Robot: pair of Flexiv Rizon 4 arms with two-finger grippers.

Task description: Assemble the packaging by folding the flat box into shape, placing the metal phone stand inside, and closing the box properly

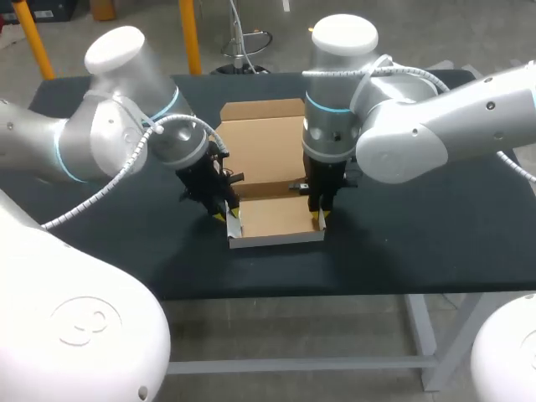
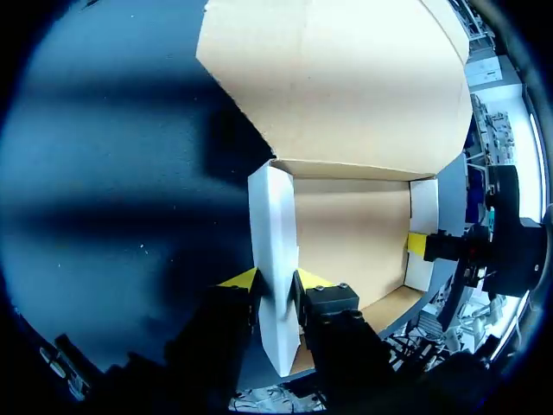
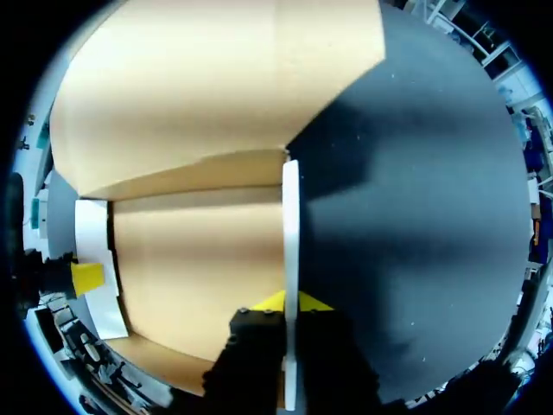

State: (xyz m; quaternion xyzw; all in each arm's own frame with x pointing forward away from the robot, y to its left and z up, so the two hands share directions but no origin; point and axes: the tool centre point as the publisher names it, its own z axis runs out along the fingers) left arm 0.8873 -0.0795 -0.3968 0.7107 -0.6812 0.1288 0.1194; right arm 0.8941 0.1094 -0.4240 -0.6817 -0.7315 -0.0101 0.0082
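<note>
tbl (image 1: 419,239): black matte top | grey metal legs (image 1: 422,335) + crossbar | soft shadows on top

silver arms (image 1: 100,126), cyan rings (image 1: 60,159), ribbed white cables (image 1: 109,188), black yellow-tipped jaws.

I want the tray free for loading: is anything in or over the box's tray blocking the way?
Both pincers are. The box floor is bare, its lid folded back behind. The left pincer and right pincer pinch the side walls at the edges.
</note>
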